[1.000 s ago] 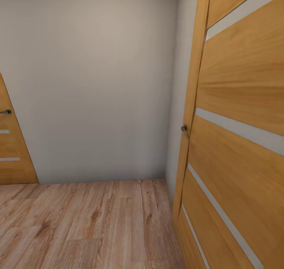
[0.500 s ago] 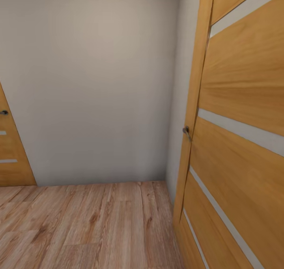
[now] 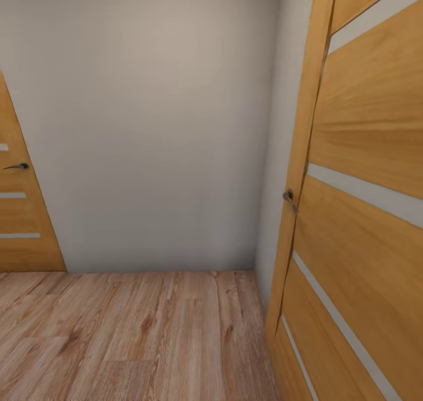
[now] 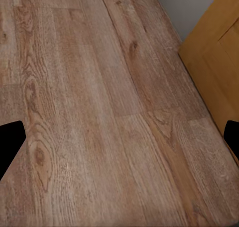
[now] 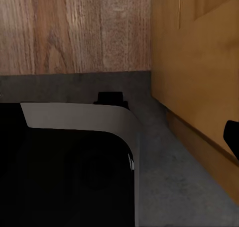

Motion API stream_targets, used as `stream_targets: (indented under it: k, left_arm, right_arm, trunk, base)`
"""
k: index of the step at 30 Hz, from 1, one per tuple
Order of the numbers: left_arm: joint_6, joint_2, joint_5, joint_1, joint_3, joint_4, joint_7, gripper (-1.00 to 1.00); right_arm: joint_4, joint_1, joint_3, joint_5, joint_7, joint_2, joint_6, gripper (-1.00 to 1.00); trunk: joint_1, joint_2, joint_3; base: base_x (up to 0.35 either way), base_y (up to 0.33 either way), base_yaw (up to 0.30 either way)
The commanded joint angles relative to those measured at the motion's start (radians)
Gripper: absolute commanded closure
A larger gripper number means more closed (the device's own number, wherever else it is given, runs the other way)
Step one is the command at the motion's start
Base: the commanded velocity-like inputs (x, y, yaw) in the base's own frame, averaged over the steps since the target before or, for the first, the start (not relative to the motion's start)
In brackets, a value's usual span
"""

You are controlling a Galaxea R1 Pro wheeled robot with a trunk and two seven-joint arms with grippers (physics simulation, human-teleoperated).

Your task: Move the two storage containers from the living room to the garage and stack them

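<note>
In transit, left gripper [image 4: 119, 137] fingers spread and empty, right gripper state indeterminate, I should keep clear of the wooden door [image 3: 364, 213] at 3 o'clock and hold to the plank floor [image 3: 147, 330]

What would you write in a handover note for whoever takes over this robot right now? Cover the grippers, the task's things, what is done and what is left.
Left gripper: jaws open, empty, over the wood-plank floor.
Right gripper: one dark fingertip shows; state unclear.
Robot faces a grey wall beside a wooden door, in transit.
Done: nothing confirmed.
Left: get both storage containers to the garage and stack them.
</note>
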State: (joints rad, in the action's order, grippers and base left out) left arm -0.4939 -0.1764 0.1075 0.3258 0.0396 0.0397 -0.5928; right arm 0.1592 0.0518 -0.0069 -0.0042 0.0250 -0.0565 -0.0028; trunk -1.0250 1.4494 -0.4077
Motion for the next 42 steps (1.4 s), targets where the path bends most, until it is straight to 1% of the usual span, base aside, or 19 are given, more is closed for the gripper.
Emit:
stream_targets:
  k: [1, 16, 27, 37, 42]
  left_arm:
    - [0.003, 0.000, 0.009, 0.001, 0.003, -0.001, -0.010, -1.00]
    - [0.003, 0.000, 0.009, 0.001, 0.003, -0.001, -0.010, -1.00]
    - [0.003, 0.000, 0.009, 0.001, 0.003, -0.001, -0.010, -1.00]
    - [0.003, 0.000, 0.009, 0.001, 0.003, -0.001, -0.010, -1.00]
    - [0.003, 0.000, 0.009, 0.001, 0.003, -0.001, -0.010, -1.00]
  right_arm:
    - [0.000, 0.000, -0.001, 0.000, 0.003, 0.000, 0.000, -1.00]
    - [0.000, 0.000, -0.001, 0.000, 0.003, 0.000, 0.000, -1.00]
    - [0.000, 0.000, -0.001, 0.000, 0.003, 0.000, 0.000, -1.00]
    - [0.000, 0.000, -0.001, 0.000, 0.003, 0.000, 0.000, -1.00]
    - [0.000, 0.000, -0.001, 0.000, 0.003, 0.000, 0.000, -1.00]
  trunk:
    - [0.000, 0.001, -0.001]
    - [0.000, 0.001, -0.001]
    - [0.000, 0.001, -0.001]
    - [0.000, 0.001, -0.001]
    - [0.000, 0.001, -0.001]
  base:
    - [0.001, 0.000, 0.060]
    - [0.013, 0.000, 0.012]
    - [0.225, 0.000, 0.000]
    - [0.052, 0.000, 0.000]
    - [0.196, 0.000, 0.000]
